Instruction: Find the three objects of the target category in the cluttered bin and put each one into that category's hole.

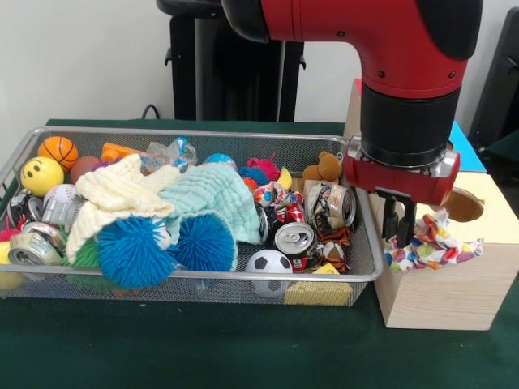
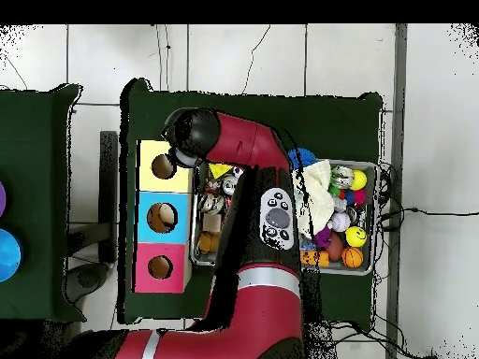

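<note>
The gripper (image 1: 401, 229) hangs over the wooden box (image 1: 442, 292) beside the wire bin (image 1: 195, 285), its jaws pinching a multicoloured rag toy (image 1: 434, 243). The toy hangs from the gripper at the box's front edge, near the bin.

a: what kind of place is this?
b: a robot lab, i think: green-covered tabletop (image 1: 203, 348), pale tiled floor (image 2: 281, 61), plain white wall (image 1: 81, 57), cables (image 2: 430, 213) on the floor.

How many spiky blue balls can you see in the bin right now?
2, side by side at the bin's front edge: the larger spiky blue ball and the smaller right of it in the front view. Cloths may hide others.
</note>
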`<state>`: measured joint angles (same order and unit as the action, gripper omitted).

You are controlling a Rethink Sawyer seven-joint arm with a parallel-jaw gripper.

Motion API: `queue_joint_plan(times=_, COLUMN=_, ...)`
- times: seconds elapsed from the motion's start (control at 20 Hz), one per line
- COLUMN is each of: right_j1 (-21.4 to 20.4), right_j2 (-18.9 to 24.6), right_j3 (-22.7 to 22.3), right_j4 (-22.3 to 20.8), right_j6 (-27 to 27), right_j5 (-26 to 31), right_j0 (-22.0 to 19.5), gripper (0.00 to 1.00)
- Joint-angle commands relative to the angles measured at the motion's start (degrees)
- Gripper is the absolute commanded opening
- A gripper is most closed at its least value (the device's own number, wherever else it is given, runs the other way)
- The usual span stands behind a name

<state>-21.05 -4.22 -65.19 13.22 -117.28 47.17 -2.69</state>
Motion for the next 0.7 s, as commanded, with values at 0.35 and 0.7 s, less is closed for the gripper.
queue_joint_plan(times=0.35, right_j1=-1.31, right_j2=3.77, right_j3=-2.39, right_j4=1.37, right_j6=-9.57, right_j5=11.44, right_j0=4.44, gripper=0.0)
queue_joint_plan(times=0.7, right_j1=-5.62, right_j2=1.5, right_j3=-4.86, right_j4=2.52, right_j6=-13.14, right_j5=13.72, right_j0=6.68, gripper=0.0)
